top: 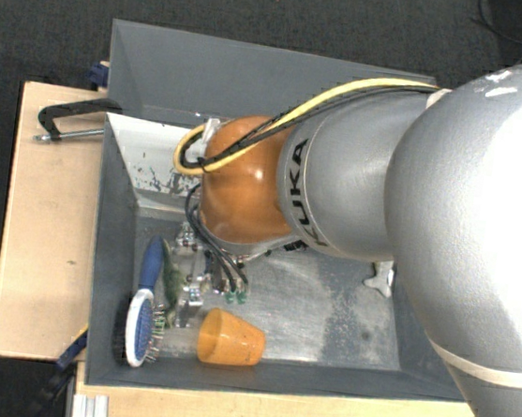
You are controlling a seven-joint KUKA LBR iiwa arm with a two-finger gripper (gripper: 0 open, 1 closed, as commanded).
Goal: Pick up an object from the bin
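The gripper (pixel 190 287) hangs low in the left end of the bin (pixel 340 331), between the blue brush (pixel 144 297) and the orange cup (pixel 231 339), seemingly placed for either; whether it is open cannot be told

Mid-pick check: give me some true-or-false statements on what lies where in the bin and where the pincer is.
1. The orange cup lies on its side near the lower wall of the bin in the view. True.
2. The blue-handled brush lies by the view's right wall. False: it lies along the left wall.
3. The pincer is low in the bin's left part, close to the brush. True.
4. The cup is lifted clear of the bin. False: it lies on the bin floor, just below the pincer in the view.
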